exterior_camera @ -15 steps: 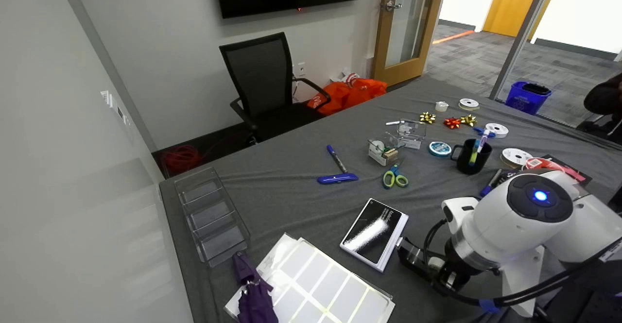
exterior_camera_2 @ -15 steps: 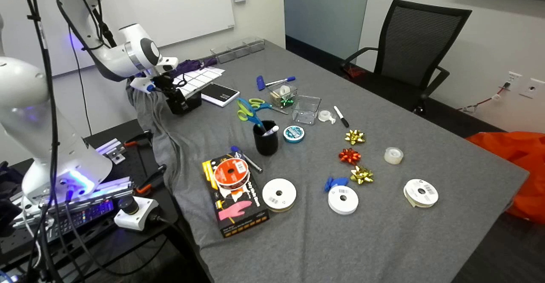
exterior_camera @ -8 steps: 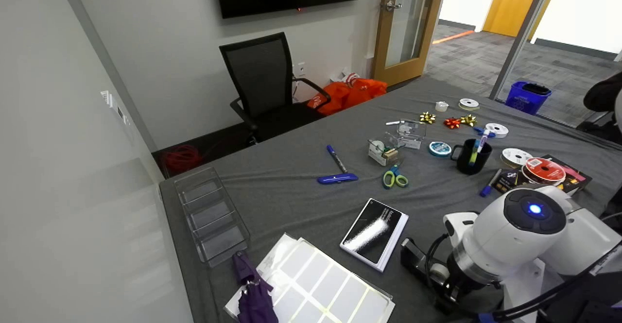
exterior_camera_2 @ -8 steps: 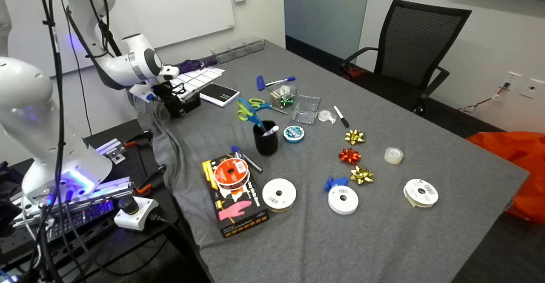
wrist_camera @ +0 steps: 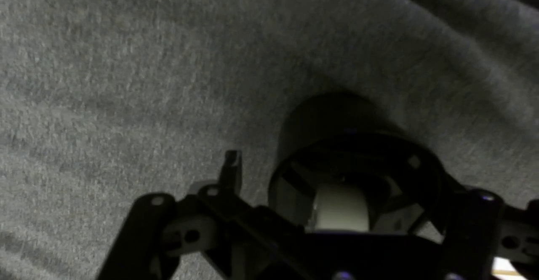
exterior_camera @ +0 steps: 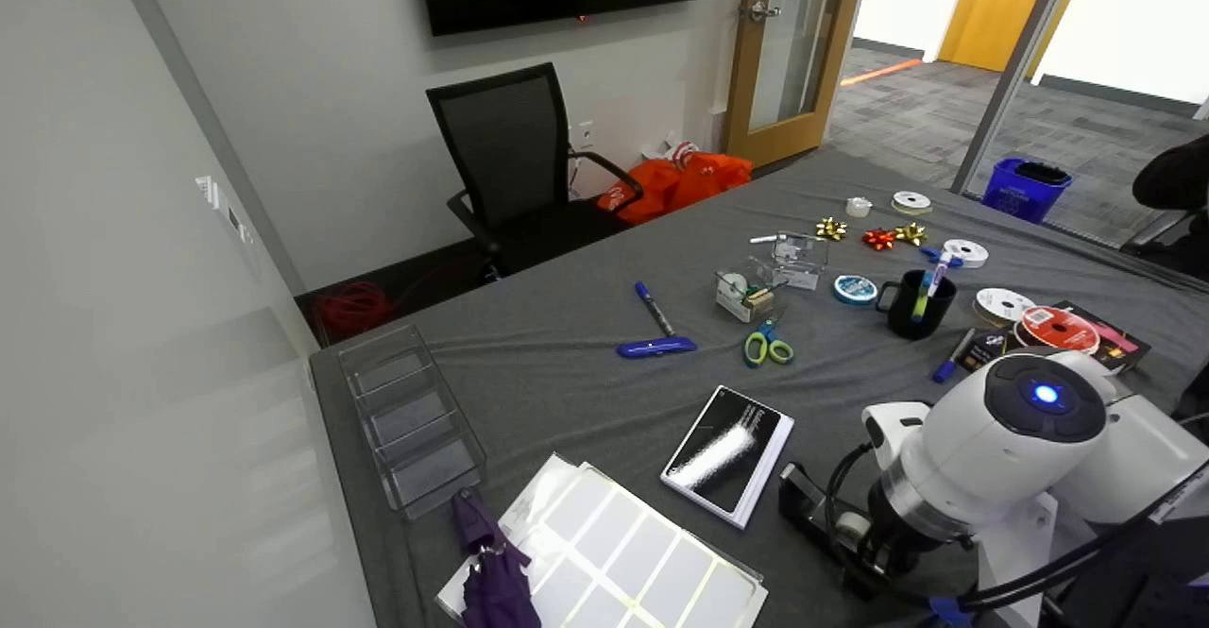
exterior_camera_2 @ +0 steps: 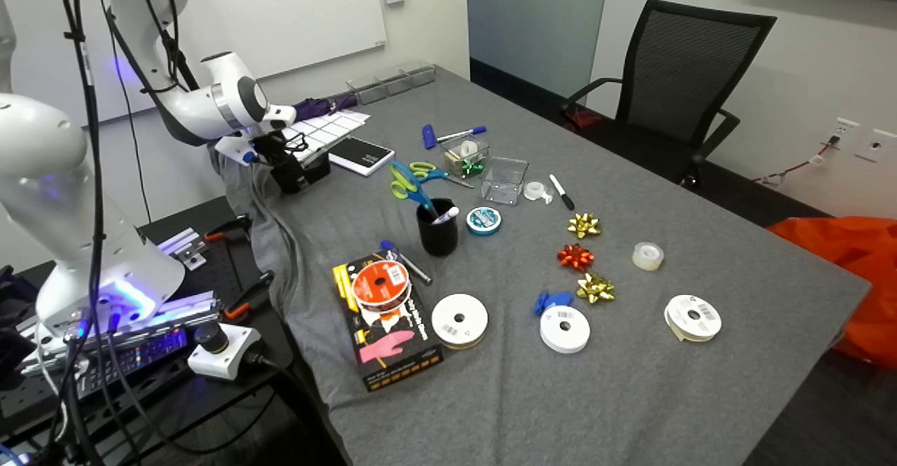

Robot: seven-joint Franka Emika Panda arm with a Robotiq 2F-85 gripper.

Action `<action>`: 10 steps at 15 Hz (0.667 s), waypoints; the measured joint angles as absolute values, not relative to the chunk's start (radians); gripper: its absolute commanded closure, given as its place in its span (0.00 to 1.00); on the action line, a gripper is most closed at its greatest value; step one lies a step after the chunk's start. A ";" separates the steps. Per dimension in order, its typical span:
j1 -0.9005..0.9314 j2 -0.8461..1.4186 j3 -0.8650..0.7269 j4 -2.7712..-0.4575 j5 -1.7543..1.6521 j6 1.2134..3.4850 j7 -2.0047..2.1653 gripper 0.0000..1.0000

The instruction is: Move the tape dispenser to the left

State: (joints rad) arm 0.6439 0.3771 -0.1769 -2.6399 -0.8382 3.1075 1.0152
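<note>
The black tape dispenser (exterior_camera: 803, 496) stands on the grey cloth, just right of the black-topped white box in an exterior view. It also shows in an exterior view as a dark shape (exterior_camera_2: 319, 169), partly behind the hand. In the wrist view the dispenser (wrist_camera: 332, 113) fills the space between the jaws, its pale tape roll (wrist_camera: 342, 209) visible inside. My gripper (wrist_camera: 343, 174) is open around it. Cloth shows between the left fingertip (wrist_camera: 232, 162) and the dispenser, so they are apart. The right finger merges with the dark body, so contact there is unclear.
Close to the dispenser lies a black-topped white box (exterior_camera: 727, 455), with label sheets (exterior_camera: 614, 562) and a purple umbrella (exterior_camera: 493, 562) further on. Scissors (exterior_camera: 768, 345), a black mug (exterior_camera: 911, 312) and a dark box (exterior_camera_2: 389, 354) carrying a red spool (exterior_camera_2: 380, 282) stand elsewhere.
The dispenser's end has shifted slightly away from the white box and then stayed put. The hand dropped a little, then rose slightly without it. The red spool has come more fully into view past the arm.
</note>
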 measured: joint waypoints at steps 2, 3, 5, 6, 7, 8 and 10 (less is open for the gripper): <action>0.636 0.356 -0.169 -2.653 -0.838 3.108 1.005 0.00; 0.624 0.344 -0.156 -2.663 -0.836 3.111 0.996 0.00; 0.580 0.320 -0.114 -2.688 -0.828 3.119 0.972 0.00; 0.553 0.310 -0.089 -2.701 -0.821 3.123 0.958 0.00; 0.526 0.300 -0.063 -2.713 -0.813 3.128 0.943 0.00; 0.497 0.291 -0.035 -2.725 -0.803 3.137 0.928 0.00; 0.433 0.274 0.024 -2.748 -0.785 3.154 0.901 0.00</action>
